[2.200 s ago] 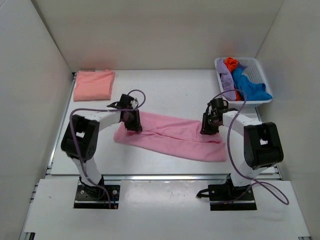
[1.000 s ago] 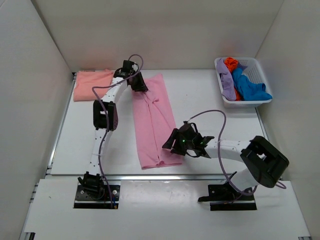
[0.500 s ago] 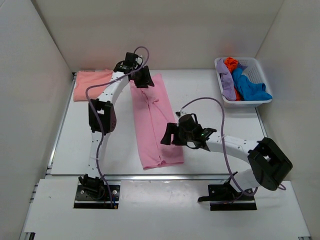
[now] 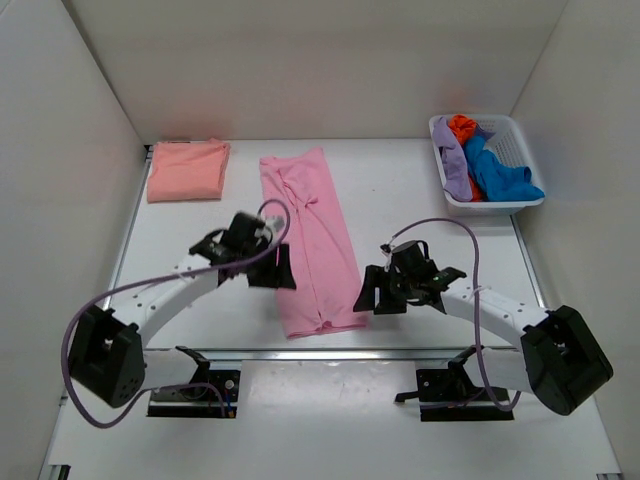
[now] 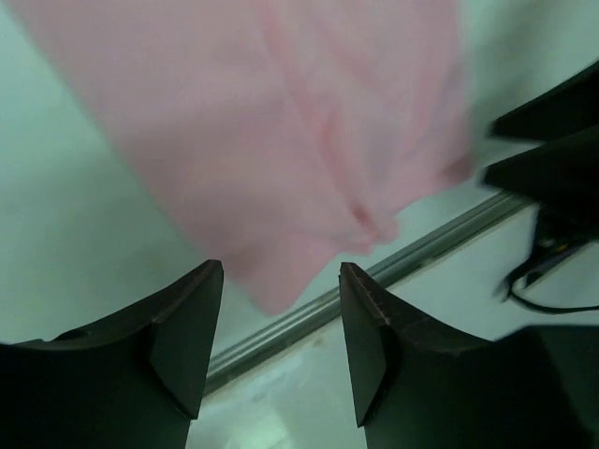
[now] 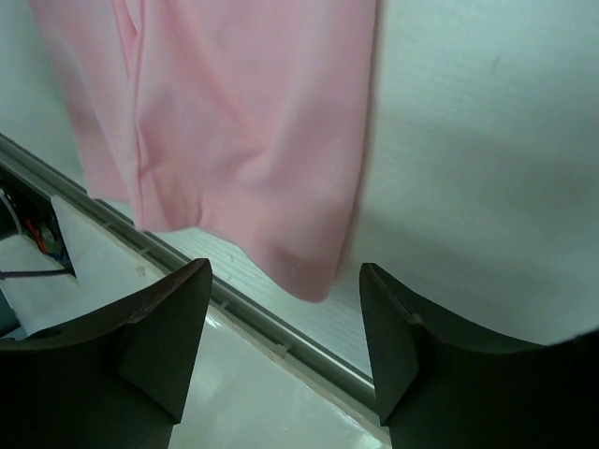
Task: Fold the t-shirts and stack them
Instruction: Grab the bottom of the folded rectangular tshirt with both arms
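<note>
Top external view: light pink t-shirt (image 4: 308,240) is lying folded into a long narrow strip on the table (image 4: 420,200), running from the far side toward the near edge, its near end just short of the metal rail (image 4: 330,352). Salmon t-shirt (image 4: 187,170) is sitting folded in the far left corner, well apart from the pink one. Left gripper (image 4: 281,270) is hovering at the strip's left edge, toward its near end. Right gripper (image 4: 368,292) is hovering just beside the strip's near right corner.

Left wrist view: fingers (image 5: 187,327) are standing spread, nothing between them; pink cloth beyond them is blurred.

Right wrist view: fingers (image 6: 164,327) are likewise spread and gripping nothing, the strip's corner showing ahead.

White basket (image 4: 521,140) of coloured clothes is sitting at the far right.
</note>
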You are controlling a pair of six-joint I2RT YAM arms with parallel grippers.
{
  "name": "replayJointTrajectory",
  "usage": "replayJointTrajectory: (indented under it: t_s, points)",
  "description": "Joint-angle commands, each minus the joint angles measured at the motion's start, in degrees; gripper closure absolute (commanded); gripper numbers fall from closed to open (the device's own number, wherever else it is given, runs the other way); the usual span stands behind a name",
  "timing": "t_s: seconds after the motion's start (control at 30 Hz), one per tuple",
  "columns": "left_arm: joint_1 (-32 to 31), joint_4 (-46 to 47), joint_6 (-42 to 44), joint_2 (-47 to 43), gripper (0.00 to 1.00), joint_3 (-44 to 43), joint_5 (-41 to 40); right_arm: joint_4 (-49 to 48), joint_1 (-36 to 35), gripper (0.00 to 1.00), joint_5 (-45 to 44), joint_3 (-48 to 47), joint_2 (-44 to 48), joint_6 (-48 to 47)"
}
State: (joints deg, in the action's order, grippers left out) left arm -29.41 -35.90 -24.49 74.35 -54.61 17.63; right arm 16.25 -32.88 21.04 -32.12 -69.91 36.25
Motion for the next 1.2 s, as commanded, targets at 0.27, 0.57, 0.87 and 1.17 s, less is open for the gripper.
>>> replayJointTrajectory:
  t_s: [0.27, 0.57, 0.87, 1.17]
  points:
    - [-1.79, 12.16, -15.76, -21.78, 0.33, 30.35, -3.56, -5.08, -0.78, 0.54, 1.72, 7.07, 2.59, 4.18]
    - [-5.13, 19.11, -22.18, -20.92, 0.36, 34.22, -4.44, -9.84, -2.45, 0.57, 1.81, 8.04, -1.36, 6.12]
    - [-11.45, 21.92, -24.03, -15.38, 0.43, 33.52, -4.01, -11.51, -3.76, 0.65, 2.87, 5.32, -6.99, 5.24]
    - [-12.78, 15.70, -19.90, -14.31, 1.00, 32.11, -3.56, -7.64, -8.95, 1.00, 2.69, 3.82, -5.77, 5.23]
